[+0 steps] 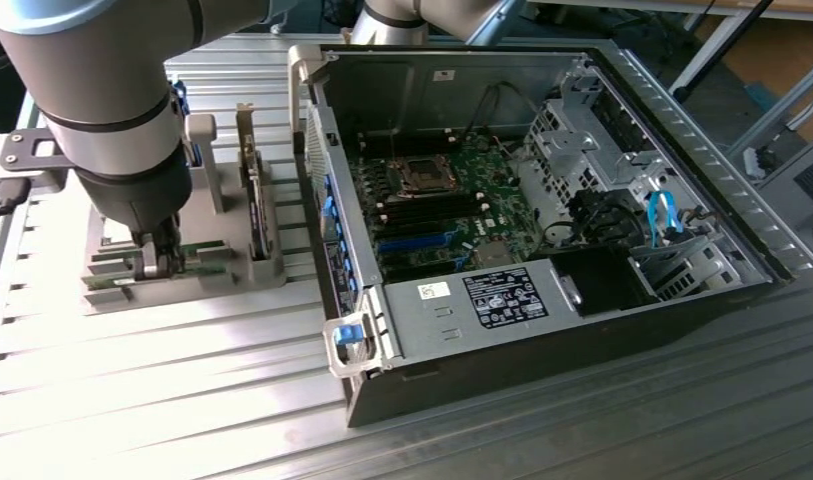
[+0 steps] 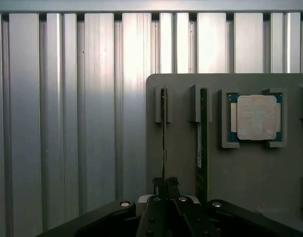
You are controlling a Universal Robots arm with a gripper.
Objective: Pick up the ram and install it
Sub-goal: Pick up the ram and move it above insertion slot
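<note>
Where the ram (image 2: 164,128) stands on edge in a slot of the grey holder (image 2: 181,148), the gripper (image 2: 165,183) is down over it with its jaws drawn in close on either face of the thin board, and I judge it to be gripping the ram. A second stick (image 2: 203,143) stands in the neighbouring slot just beside it, apart from the jaws, and a square processor chip (image 2: 255,117) lies in its own recess further along the holder. In the exterior view the gripper (image 1: 159,262) sits low in the holder on the table (image 1: 179,380), at the exterior view's left of the open computer case (image 1: 540,330), well apart from the motherboard (image 1: 446,210). The step in hand appears to be securing the ram for removal. Done well, the pinch is square on the flat faces and the board leaves straight along its slot; any tilt risks binding against the slot walls or brushing the second stick.
</note>
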